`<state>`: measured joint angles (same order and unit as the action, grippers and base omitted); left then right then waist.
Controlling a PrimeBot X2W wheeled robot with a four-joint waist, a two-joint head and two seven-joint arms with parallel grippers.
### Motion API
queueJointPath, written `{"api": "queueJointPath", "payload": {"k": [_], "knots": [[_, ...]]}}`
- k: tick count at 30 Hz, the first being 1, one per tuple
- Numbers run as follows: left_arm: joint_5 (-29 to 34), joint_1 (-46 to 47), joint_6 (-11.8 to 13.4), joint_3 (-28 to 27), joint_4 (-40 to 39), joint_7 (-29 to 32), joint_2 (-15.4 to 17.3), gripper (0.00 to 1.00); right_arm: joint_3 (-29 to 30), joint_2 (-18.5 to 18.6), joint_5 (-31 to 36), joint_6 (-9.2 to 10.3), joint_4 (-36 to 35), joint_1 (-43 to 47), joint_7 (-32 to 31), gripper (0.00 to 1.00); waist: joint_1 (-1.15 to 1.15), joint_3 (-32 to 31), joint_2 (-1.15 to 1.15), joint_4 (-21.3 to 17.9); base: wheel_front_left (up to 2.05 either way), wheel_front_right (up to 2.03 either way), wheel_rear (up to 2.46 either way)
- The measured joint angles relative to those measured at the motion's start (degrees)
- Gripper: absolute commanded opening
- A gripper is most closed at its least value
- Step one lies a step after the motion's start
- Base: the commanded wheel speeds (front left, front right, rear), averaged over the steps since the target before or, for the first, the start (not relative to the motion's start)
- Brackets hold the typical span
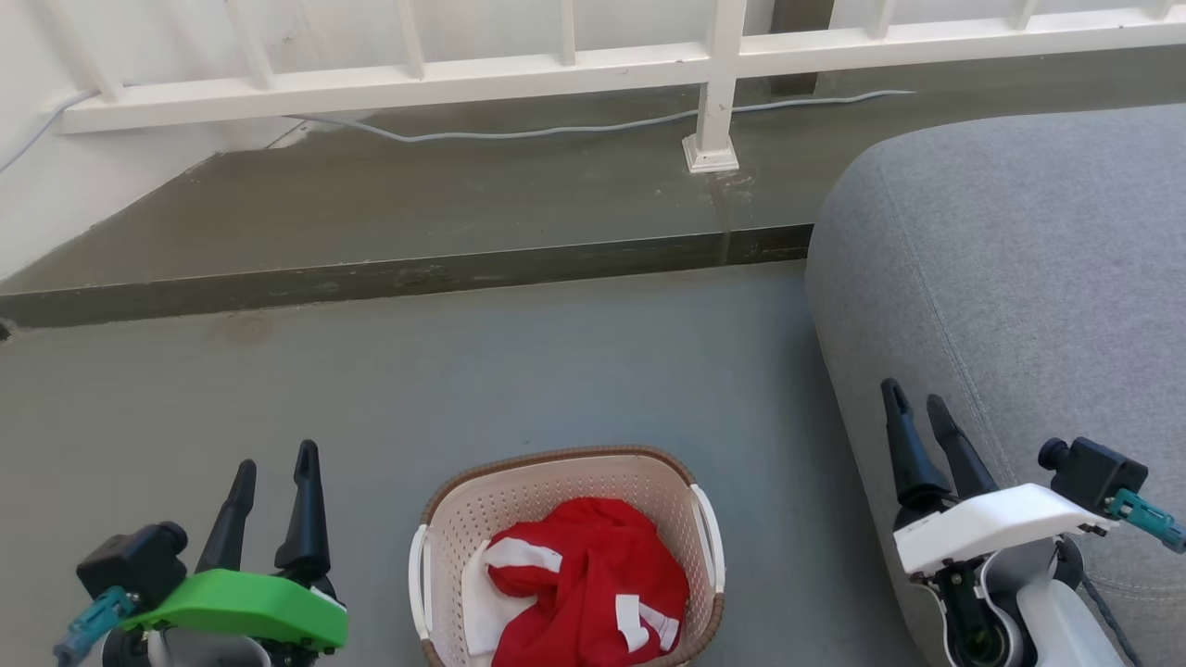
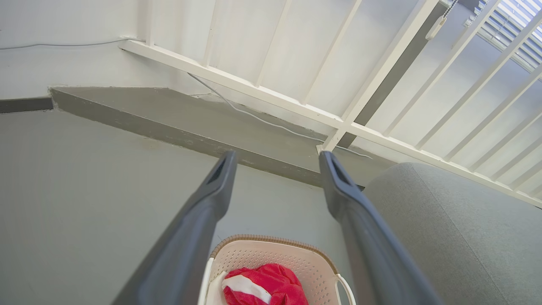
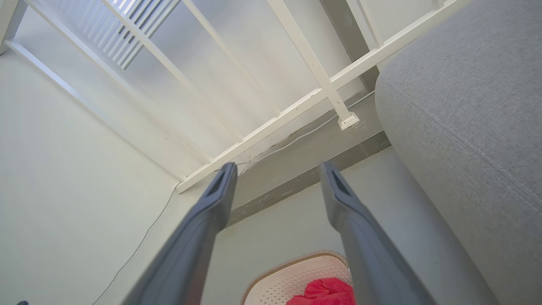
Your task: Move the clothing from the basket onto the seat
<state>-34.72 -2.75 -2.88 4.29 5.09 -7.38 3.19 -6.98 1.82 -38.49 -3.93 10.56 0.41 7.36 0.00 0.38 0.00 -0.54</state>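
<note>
Grey floor [image 1: 463, 371] under and all round the basket [image 1: 556, 491]. Large grey upholstered seat [image 1: 1019, 278] to the right of the basket, rounded at the edge, stitched seam along its side; strip of bare floor between the two. White railing [image 1: 463, 79] well beyond the basket, standing on a raised dark step [image 1: 463, 195]; one post foot on that step, pale cable [image 1: 556, 130] trailing along it.

Basket cream-white, perforated, brown woven-look rim, white handles at left and right. Upright, mouth upward. Near end cut off by the edge of the head view, so long axis not determinable.

Clothing [image 1: 593, 574] inside the basket, toward its near right part: bright red fabric with white stripes and a white panel at the left. Crumpled into a heap, below rim height, no clear long axis.

Left claw [image 1: 276, 456] left of the basket, fingers spread, holding nothing. Right claw [image 1: 914, 393] right of the basket, against the seat's side in the head view, fingers likewise apart and empty. Both pointing away past the basket toward the railing.
</note>
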Motion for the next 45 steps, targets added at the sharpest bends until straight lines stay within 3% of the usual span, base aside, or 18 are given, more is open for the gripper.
{"api": "queueJointPath", "payload": {"k": [36,45], "knots": [[28.93,-3.31,4.0,2.97,-5.17,-6.89,0.15,1.0,-5.58,0.51,28.15,3.44,-3.14,0.06,6.71,1.0,0.0,-0.3,0.0,-0.57,0.0,0.0,0.0],[29.63,-3.5,4.15,2.94,-5.31,-7.03,0.16,1.0,-5.78,0.51,28.92,3.53,-3.38,0.06,7.01,1.0,0.0,-0.06,0.0,-0.54,0.0,0.0,0.0]]}}
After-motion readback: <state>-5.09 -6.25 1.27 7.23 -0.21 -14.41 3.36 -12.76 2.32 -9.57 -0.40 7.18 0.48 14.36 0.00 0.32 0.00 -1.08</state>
